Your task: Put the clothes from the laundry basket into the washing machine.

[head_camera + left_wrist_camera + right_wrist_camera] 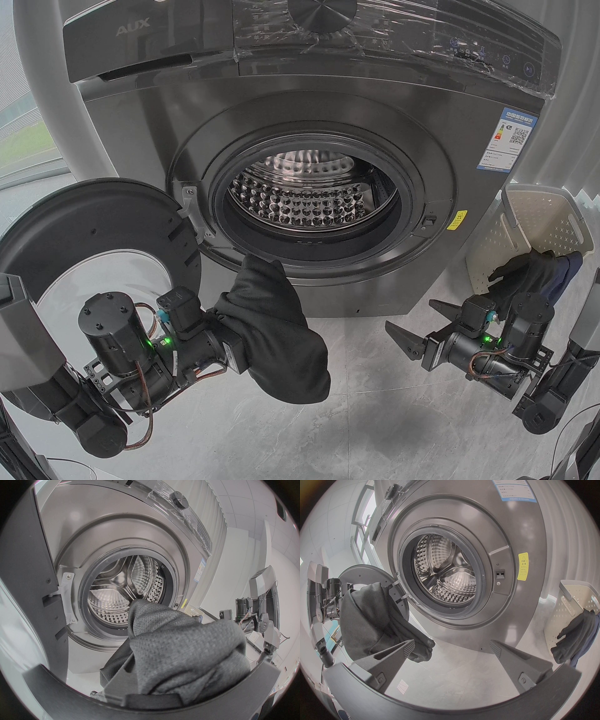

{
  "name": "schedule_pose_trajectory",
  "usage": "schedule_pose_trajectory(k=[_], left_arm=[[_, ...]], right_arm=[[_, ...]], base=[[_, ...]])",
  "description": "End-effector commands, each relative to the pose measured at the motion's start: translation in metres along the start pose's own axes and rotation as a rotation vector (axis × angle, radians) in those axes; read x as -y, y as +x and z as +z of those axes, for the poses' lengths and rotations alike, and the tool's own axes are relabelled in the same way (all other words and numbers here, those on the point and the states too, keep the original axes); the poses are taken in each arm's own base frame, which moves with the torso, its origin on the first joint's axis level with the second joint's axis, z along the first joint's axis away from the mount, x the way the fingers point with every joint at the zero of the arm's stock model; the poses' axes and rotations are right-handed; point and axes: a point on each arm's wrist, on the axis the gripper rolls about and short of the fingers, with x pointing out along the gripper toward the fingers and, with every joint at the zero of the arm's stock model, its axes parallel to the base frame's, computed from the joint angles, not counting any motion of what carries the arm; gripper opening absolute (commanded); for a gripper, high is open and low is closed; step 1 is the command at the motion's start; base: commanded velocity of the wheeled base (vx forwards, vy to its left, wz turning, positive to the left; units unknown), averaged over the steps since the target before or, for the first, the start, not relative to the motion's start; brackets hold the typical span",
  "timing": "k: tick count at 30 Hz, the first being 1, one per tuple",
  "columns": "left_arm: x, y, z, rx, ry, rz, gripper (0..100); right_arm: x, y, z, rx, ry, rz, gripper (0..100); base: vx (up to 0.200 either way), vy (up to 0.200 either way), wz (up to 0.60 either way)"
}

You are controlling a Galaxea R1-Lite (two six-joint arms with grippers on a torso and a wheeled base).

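Note:
A dark grey garment [275, 331] hangs in front of the washing machine, just below the open drum [306, 194]. My left gripper [247, 350] is shut on it; the cloth [181, 648] drapes over the fingers and hides most of them. The right wrist view shows the same garment [372, 620] near the door hinge. My right gripper [424, 325] is held above the floor to the right of the drum, open with nothing between its fingers [393, 658]. The beige laundry basket [544, 225] leans at the far right, with dark clothes [531, 269] hanging over its rim.
The round machine door [94, 231] stands swung open on the left, close beside my left arm. Grey tiled floor [375, 412] lies between the two arms. The basket [572, 605] and its clothes [575, 639] sit behind my right gripper, against a white curtain.

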Motion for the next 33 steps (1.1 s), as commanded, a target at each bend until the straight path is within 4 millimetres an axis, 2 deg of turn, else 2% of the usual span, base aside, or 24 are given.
schedule_pose_trajectory(k=[1,9,33], left_arm=[[0.0009,0.001,-0.0029,-0.011,-0.002,-0.004,0],[0.0026,0.0017,-0.0022,-0.006,-0.003,-0.01,0],[0.0048,0.0033,-0.0014,0.0,-0.003,-0.012,0]], right_arm=[[-0.0002,0.0002,-0.0009,-0.004,0.0,0.001,100],[-0.0006,-0.0003,-0.0017,-0.008,0.0,0.003,100],[-0.0021,-0.0023,-0.0026,-0.013,-0.001,0.008,100]], base=[[0.2,0.0,0.0],[0.2,0.0,0.0],[0.0,0.0,0.0]])
